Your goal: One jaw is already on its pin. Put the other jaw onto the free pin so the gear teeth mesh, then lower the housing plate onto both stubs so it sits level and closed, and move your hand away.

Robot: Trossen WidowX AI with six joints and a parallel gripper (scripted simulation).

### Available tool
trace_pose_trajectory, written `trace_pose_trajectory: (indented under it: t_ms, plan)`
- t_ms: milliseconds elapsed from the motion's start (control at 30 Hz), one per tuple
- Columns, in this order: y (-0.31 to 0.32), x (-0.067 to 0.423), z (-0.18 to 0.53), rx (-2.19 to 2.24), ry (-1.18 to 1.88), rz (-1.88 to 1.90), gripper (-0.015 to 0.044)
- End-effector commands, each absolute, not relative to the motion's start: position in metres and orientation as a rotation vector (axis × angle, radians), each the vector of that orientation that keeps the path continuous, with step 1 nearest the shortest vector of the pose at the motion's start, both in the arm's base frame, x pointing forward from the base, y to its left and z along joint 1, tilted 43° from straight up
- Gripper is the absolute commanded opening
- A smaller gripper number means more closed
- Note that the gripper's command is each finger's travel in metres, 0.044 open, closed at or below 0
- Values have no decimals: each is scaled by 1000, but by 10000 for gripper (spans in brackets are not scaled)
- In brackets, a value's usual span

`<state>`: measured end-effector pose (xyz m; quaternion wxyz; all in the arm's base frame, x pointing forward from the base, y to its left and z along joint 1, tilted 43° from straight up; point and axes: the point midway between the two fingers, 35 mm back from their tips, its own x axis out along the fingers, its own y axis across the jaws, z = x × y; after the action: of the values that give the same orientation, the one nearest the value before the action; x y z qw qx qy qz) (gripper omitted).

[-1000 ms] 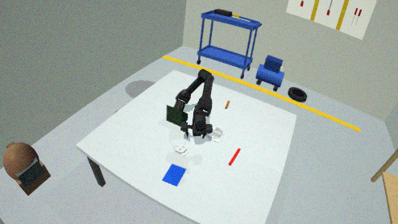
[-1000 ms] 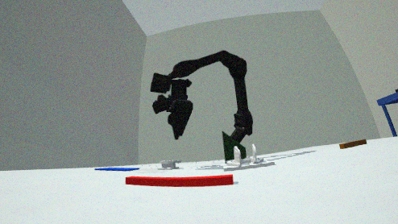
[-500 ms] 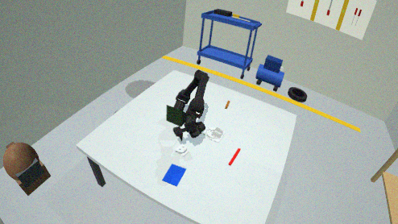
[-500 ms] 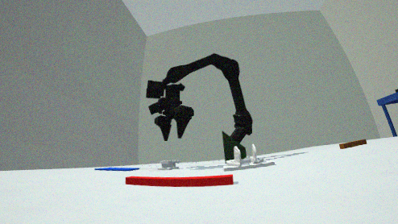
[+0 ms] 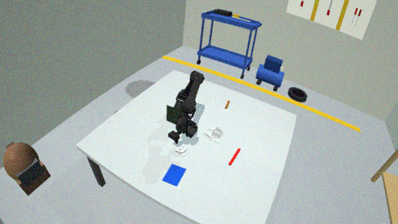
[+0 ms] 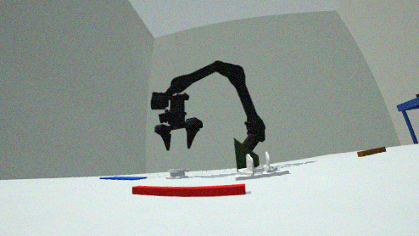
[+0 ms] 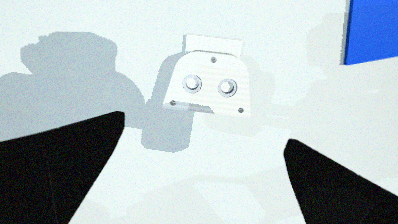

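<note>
Tool (image 5: 182, 138) (image 6: 178, 149) (image 7: 206, 132) open above white plate (image 5: 181, 151) (image 6: 177, 173) (image 7: 208, 75); blue sheet (image 5: 174, 175) (image 6: 123, 178) (image 7: 374, 31) near

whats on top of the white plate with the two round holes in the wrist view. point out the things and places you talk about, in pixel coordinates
Two pale round pieces show in the holes of the white plate (image 5: 181, 151) (image 6: 178, 174) (image 7: 210, 100), with three small dark screw-like dots around them. Its underside is hidden, so what lies beneath cannot be seen.

- A white, flat-topped table (image 5: 258, 121) (image 6: 297, 204) (image 7: 240, 160)
- Flat blue rectangle (image 5: 174, 175) (image 6: 123, 178) (image 7: 375, 30)
- Long red bar (image 5: 234, 156) (image 6: 188, 190)
- Short brown bar (image 5: 227, 105) (image 6: 371, 152)
- White rounded plate (image 5: 181, 151) (image 6: 177, 173) (image 7: 210, 72)
- White assembly with upright parts (image 5: 217, 132) (image 6: 249, 165)
</note>
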<state>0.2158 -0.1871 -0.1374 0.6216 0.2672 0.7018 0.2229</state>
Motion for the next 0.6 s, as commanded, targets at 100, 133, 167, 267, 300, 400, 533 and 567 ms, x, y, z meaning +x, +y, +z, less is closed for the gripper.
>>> trace_pose_trajectory:
  t_ms: [100, 133, 167, 267, 300, 400, 533, 567]
  plan:
    - [-188, 212, -141, 578, 1602, 559, 440]
    - [-188, 212, -141, 578, 1602, 559, 440]
    - [-186, 212, -142, 578, 1602, 559, 440]
    - [-167, 208, -163, 579, 1601, 560, 440]
    - [-162, 207, -167, 579, 1601, 560, 440]
    - [-161, 207, -169, 579, 1601, 561, 440]
    - [-161, 207, -169, 579, 1601, 561, 440]
    - [-161, 207, -169, 579, 1601, 561, 440]
